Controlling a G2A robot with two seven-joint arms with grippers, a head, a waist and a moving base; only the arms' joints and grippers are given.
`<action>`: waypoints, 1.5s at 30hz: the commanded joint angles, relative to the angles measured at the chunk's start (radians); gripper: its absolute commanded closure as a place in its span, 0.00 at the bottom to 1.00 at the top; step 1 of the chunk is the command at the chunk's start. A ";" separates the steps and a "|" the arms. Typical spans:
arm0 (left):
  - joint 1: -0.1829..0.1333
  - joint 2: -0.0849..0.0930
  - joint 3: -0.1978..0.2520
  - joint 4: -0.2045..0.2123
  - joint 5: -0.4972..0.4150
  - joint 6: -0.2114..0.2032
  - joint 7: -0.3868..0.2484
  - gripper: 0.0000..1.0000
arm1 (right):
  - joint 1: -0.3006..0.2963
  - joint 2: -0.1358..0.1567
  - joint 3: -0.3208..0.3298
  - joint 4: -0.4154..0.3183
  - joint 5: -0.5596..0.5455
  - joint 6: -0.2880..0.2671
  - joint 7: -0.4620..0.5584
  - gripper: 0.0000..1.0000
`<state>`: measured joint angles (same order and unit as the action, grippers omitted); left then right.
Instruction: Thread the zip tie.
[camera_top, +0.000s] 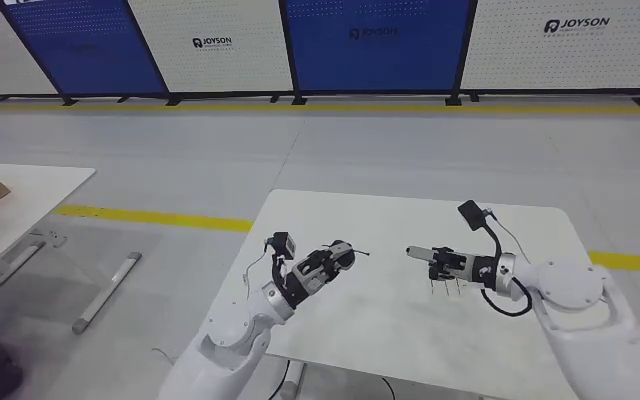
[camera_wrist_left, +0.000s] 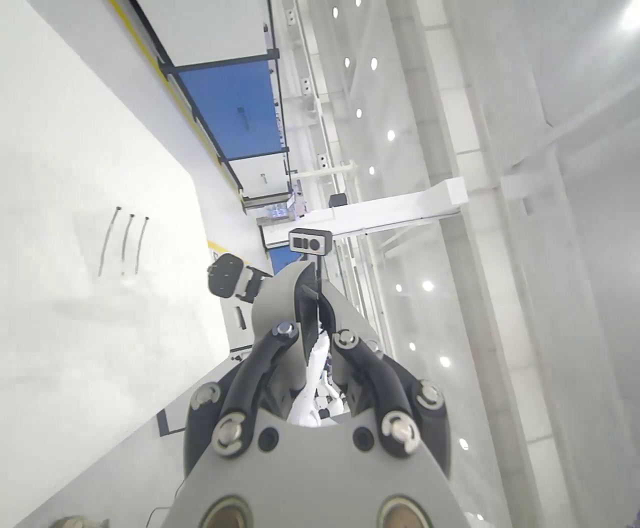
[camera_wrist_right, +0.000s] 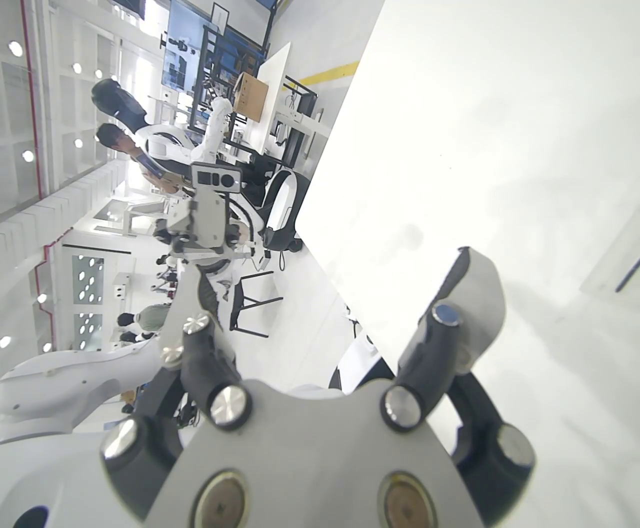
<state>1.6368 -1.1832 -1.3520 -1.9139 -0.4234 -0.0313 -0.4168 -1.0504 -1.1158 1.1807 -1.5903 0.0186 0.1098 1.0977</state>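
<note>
Left gripper (camera_wrist_left: 313, 281), clamped on the zip tie (camera_top: 360, 252), faces the wide-open right gripper (camera_top: 415, 252) high above the table (camera_top: 400, 215); pinch the tip squarely.

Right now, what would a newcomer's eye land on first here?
The two grippers face each other above the white table: the left gripper is shut on a thin black zip tie, and the right gripper is open opposite it. Next, three spare zip ties lie side by side on the table near the right gripper.
</note>
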 joint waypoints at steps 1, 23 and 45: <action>-0.004 0.000 0.014 0.027 0.020 -0.003 -0.003 1.00 | 0.000 0.000 0.000 0.000 0.000 0.000 0.000 0.00; -0.023 -0.006 0.082 0.093 0.191 -0.071 0.133 1.00 | 0.000 0.000 0.000 0.000 0.000 0.000 0.000 0.00; -0.051 -0.012 0.142 0.151 0.349 -0.068 0.222 1.00 | 0.031 0.007 -0.007 -0.012 -0.062 0.011 0.055 0.00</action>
<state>1.5859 -1.1951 -1.2102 -1.7629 -0.0748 -0.0993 -0.1945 -1.0376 -1.1113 1.1692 -1.6041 -0.0275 0.1077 1.1241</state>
